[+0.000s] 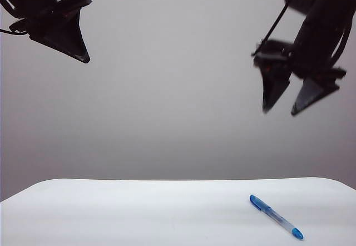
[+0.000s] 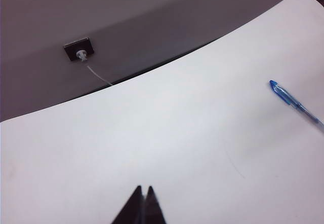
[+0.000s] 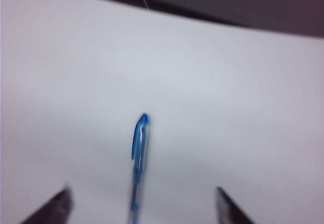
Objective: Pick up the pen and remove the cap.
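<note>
One slim pen (image 1: 276,217) with a clear frosted barrel and blue ends lay flat on the white desk (image 1: 139,212), toward its near right part, its one translucent blue clipped cap (image 1: 257,202) seated on the end pointing left and away; no writing could be read on it. Two black tools hung well above the desk: the right tool (image 1: 285,111) over the pen with its fingers apart, the left tool (image 1: 84,58) high at the left with its fingers together.

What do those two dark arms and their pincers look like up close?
Both are black. Left pincer has flat, triangular fingers tapering to points, with a pale grey block and a black cable above. Right pincer has the same pointed fingers, black cables along the arm and a small green light.
</note>
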`<state>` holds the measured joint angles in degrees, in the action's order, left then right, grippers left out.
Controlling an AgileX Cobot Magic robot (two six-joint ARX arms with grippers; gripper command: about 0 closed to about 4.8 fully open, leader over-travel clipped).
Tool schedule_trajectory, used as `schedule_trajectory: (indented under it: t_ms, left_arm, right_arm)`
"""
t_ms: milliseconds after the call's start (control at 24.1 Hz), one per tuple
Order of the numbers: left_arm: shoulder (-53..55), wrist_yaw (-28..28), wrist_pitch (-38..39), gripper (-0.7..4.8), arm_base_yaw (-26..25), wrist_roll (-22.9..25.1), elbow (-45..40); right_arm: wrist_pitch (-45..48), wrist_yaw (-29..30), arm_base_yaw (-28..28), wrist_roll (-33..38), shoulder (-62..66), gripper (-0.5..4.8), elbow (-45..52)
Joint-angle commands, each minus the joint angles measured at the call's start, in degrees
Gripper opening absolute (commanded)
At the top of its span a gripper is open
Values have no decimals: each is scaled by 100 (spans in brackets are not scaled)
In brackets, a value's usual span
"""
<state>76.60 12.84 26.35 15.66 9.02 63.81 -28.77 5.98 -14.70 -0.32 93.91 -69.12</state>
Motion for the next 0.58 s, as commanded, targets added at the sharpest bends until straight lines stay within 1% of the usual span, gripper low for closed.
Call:
schedule_trajectory:
  t_ms: [41, 83, 124, 249, 290, 415, 581]
  left_arm:
    - [-31, 4, -59, 126, 42, 2, 31]
    - [-31, 4, -70, 126, 42, 2, 31]
    - [-31, 4, -76, 126, 44, 4, 31]
    - [-24, 4, -83, 137, 44, 9, 31]
    - [-20, 4, -83, 156, 44, 81, 31]
    - [-20, 9, -160, 156, 44, 151, 31]
    - [-20, 2, -197, 156, 44, 151, 31]
  right_arm:
    - [-361, -55, 4, -22, 466, 422, -4]
    - [-382, -52, 4, -20, 586, 439, -4]
    - [-391, -52, 4, -20, 675, 442, -4]
    - [-407, -52, -28, -15, 933, 442, -4]
    - [-433, -52, -74, -15, 1071, 442, -2]
    - [-420, -11, -249, -15, 1342, 442, 4]
    - [-304, -216, -507, -15, 1635, 442, 9]
